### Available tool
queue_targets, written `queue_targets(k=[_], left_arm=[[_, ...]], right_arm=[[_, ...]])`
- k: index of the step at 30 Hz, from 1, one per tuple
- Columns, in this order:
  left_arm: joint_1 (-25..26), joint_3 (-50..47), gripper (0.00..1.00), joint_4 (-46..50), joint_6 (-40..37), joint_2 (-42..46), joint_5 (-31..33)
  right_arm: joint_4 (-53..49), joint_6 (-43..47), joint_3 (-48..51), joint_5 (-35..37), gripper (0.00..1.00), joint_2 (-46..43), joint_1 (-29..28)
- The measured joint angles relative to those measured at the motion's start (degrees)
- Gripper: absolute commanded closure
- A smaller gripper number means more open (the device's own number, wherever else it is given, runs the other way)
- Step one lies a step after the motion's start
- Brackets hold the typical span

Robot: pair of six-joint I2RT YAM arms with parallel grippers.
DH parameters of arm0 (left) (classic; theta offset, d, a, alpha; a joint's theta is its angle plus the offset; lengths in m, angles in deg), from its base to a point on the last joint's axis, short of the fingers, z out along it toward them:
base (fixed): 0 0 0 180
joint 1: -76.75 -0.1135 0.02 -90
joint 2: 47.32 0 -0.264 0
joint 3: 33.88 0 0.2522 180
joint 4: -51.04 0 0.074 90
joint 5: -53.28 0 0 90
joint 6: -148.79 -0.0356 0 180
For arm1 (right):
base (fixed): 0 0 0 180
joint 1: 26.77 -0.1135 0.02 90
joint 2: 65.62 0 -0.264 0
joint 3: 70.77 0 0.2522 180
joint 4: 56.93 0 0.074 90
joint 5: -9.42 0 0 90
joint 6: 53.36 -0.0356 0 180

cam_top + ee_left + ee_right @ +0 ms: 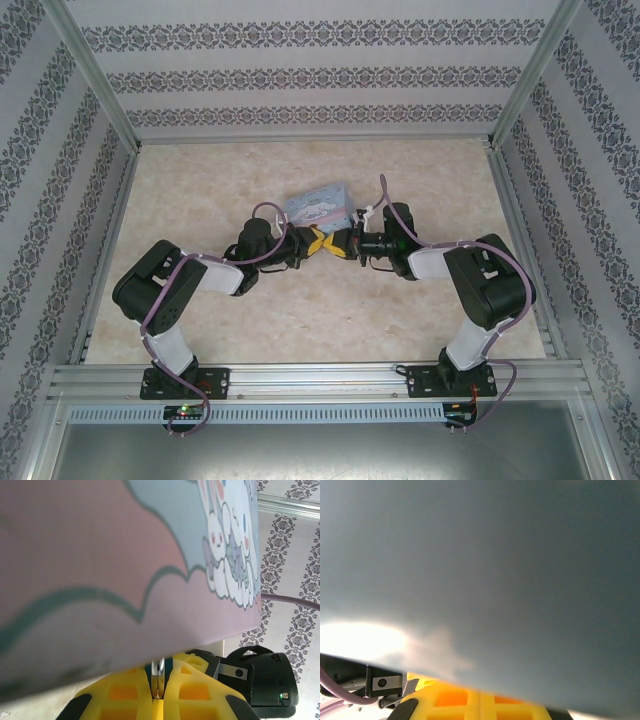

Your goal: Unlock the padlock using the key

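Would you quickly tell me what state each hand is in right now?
The left hand is closed on what looks like the padlock, teal and metal just showing.
The right hand is closed; whether it holds anything cannot be told.

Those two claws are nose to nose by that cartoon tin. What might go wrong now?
The left gripper pinches the padlock by only a thin sliver, so it may twist or slip out. The right gripper sits shut, almost touching the left one, right beside the tin; a small misjudged move might knock either.
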Motion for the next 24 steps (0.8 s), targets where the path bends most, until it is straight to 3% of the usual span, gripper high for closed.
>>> queue_targets(k=[24], left_arm=[[1.29, 0.09, 1.00, 0.00, -0.02, 0.00, -0.52]], right_arm=[[0.92, 2.99, 2.16, -5.84, 1.00, -0.02, 4.50]])
